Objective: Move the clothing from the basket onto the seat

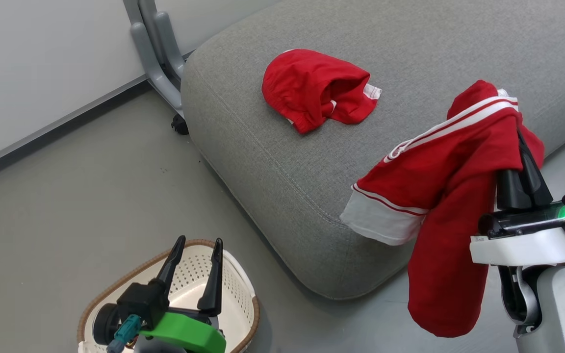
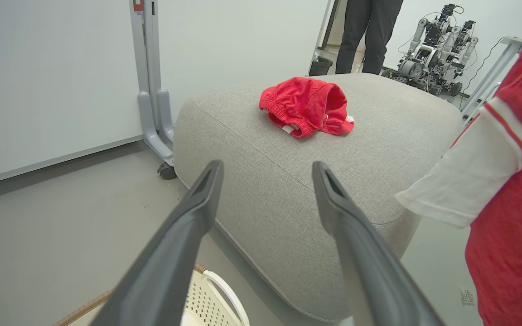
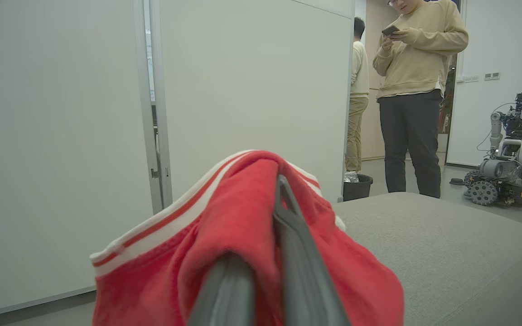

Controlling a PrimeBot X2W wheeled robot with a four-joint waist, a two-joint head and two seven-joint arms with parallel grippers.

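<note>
- Right gripper (image 1: 522, 162), one: its two dark fingers are closing tight on the larger garment (image 1: 454, 162), with red fabric bunching between and over them in the right wrist view (image 3: 279, 203).
- Larger garment, one, red with white stripes and a white panel: it is hanging from that gripper at the seat's (image 1: 272, 162) near corner. The panel is overlapping the cushion edge and a long red fold is drooping toward the floor. Whether the cloth is touching the cushion cannot be told.
- Left gripper (image 1: 199, 241), one: it is hovering over the basket (image 1: 255, 314) with fingers spread wide and holding nothing.
- Basket, one, cream and perforated with a brown rim: it is sitting on the floor just beside the seat's front side.
- Small garment (image 1: 317, 88), one, red with an elastic band: it is lying crumpled on top of the seat, well apart from the larger garment.
- Seat, one, grey and upholstered: it is standing against a pale partition (image 1: 42, 59).
- Persons, two: both are standing beyond the seat, one in a beige top (image 3: 417, 54) looking at a phone, one (image 3: 358, 81) partly hidden by the partition.
- Other robot (image 3: 510, 158), one: it is sitting on the floor at the far right.
</note>
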